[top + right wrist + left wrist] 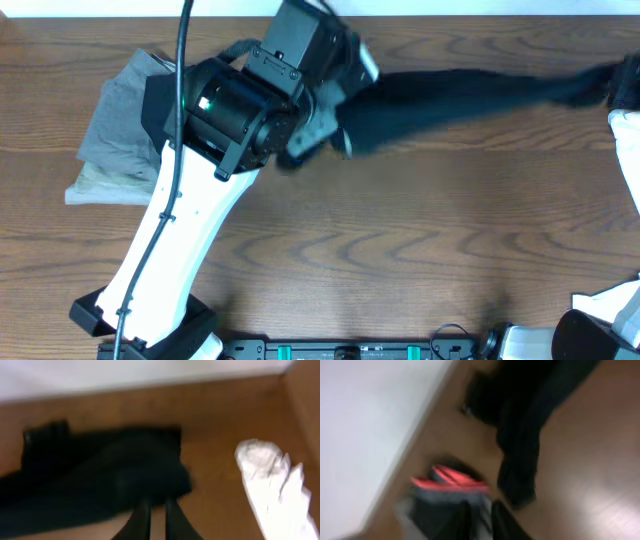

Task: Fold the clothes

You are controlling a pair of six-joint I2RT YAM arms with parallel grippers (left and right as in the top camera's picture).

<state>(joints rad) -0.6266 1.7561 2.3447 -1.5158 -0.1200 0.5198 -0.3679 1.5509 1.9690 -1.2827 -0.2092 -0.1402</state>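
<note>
1. T-shirt (470,95): the black one is pulled out into a long thin band across the far side of the tabletop (400,250). Its long axis runs left to right and rises a bit toward the right.
2. The thick, bunched end sits right under the left arm (240,110), and the thin end trails off to the right edge where the right arm is. So each arm has one end of the shirt, and neither is clearly closer.
3. From the right wrist, the shirt lies ahead and off to the left, with its near edge right at the tips of the right fingers (176,520).
4. Right fingers are open just a crack. I can see wood through the gap and no cloth pinched between them.
5. Left fingers: honestly can't tell. They're hidden under the arm's own wrist from above, and that wrist view is one big smear.
6. Other stuff around:
   - grey folded garments (120,130) at far left
   - a small dark garment with a red-and-grey waistband (450,482)
   - some white cloth (270,480) to the right
7. My guess is the shirt needs spreading flat before any fold happens.
</note>
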